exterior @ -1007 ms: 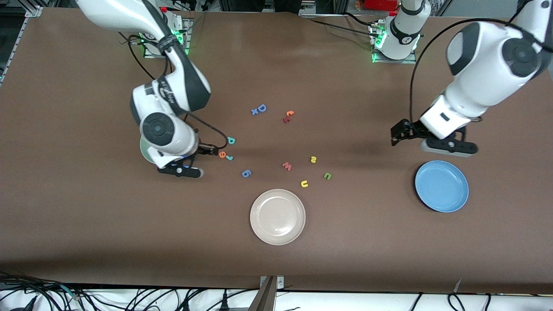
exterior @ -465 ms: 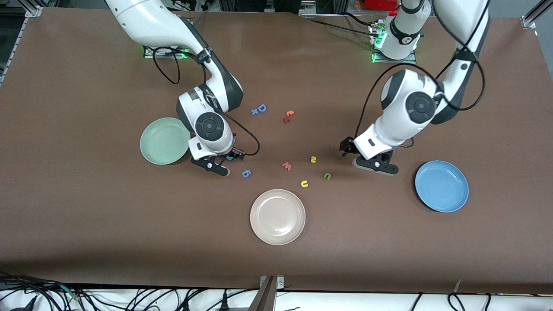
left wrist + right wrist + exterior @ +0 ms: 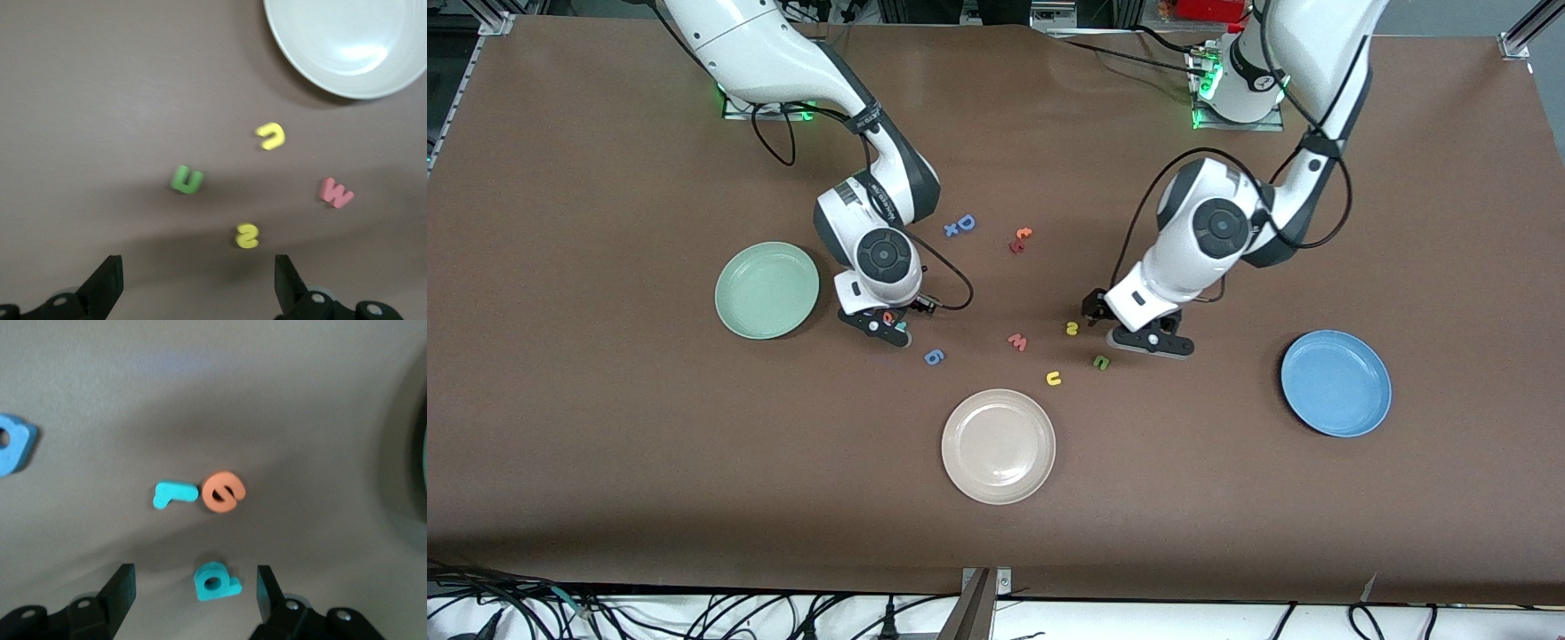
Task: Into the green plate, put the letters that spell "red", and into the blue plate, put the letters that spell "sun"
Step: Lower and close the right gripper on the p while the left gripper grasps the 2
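Observation:
My right gripper (image 3: 195, 590) (image 3: 876, 322) hangs low over the "red" letters, open. The teal "d" (image 3: 215, 581) lies between its fingers, touched by neither. The teal "r" (image 3: 175, 495) and orange "e" (image 3: 223, 493) (image 3: 888, 316) lie together just past it. The green plate (image 3: 767, 290) sits beside them toward the right arm's end. My left gripper (image 3: 197, 287) (image 3: 1147, 342) is open and empty above the table next to the yellow "s" (image 3: 247, 235) (image 3: 1072, 328). The green "n" (image 3: 187, 179) (image 3: 1102, 362) and yellow "u" (image 3: 271, 135) (image 3: 1054, 379) lie close by. The blue plate (image 3: 1336, 383) is empty.
A cream plate (image 3: 999, 446) sits nearest the front camera. A pink "w" (image 3: 1017, 341) lies beside the "s", a blue "g" (image 3: 933, 357) near the "red" letters. A blue "D" (image 3: 963, 223) and red letters (image 3: 1020, 240) lie farther from the camera.
Both arms swung in toward the middle. The right gripper left the green plate, came over the "d", and its fingers narrowed a little. The left gripper came from the blue plate toward the "s".

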Robot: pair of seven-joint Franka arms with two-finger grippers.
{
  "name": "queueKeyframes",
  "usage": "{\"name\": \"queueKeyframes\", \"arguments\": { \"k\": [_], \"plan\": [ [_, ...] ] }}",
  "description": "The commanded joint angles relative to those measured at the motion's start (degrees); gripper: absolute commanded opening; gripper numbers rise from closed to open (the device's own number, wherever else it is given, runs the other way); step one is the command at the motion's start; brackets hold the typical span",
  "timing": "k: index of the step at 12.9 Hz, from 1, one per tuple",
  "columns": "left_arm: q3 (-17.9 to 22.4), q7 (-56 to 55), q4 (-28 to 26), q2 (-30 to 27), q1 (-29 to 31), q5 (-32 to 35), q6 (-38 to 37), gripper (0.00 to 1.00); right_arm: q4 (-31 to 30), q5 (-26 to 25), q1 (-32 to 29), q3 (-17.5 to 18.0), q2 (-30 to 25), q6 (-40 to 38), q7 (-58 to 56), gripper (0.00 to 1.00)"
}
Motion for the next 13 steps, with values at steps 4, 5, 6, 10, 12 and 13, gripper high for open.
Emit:
{"name": "queueKeyframes", "arguments": {
  "k": [4, 5, 6, 10, 12, 13],
  "plan": [
    [0.9, -9.6, 2.3, 7.0, -4.3, -1.2, 6.4, 0.99, -2.0, -0.9, 0.4, -0.6, -2.1, 0.3, 1.3, 0.82],
    [1.4, -10.7, 2.3, 8.3, -5.1, -1.3, 8.0, 0.99, -2.0, -0.9, 0.4, -0.6, -2.1, 0.3, 1.3, 0.82],
    [2.0, -11.9, 2.3, 9.4, -6.2, -1.3, 8.8, 0.97, -2.1, -1.0, 0.4, -0.6, -2.1, 0.2, 1.3, 0.82],
    [4.2, -15.7, 3.5, 11.9, -9.8, -0.9, 9.8, 0.91, -2.1, -1.1, 0.4, -0.6, -2.1, 0.2, 1.3, 0.82],
    [4.5, -15.7, 3.4, 11.7, -9.9, -0.7, 9.8, 0.86, -2.4, -1.1, 0.4, -0.6, -2.1, 0.2, 1.3, 0.82],
    [5.3, -15.6, 3.4, 11.5, -10.0, -0.7, 9.8, 0.86, -2.5, -1.1, 0.4, -0.6, -2.1, 0.2, 1.3, 0.82]
  ]
}}
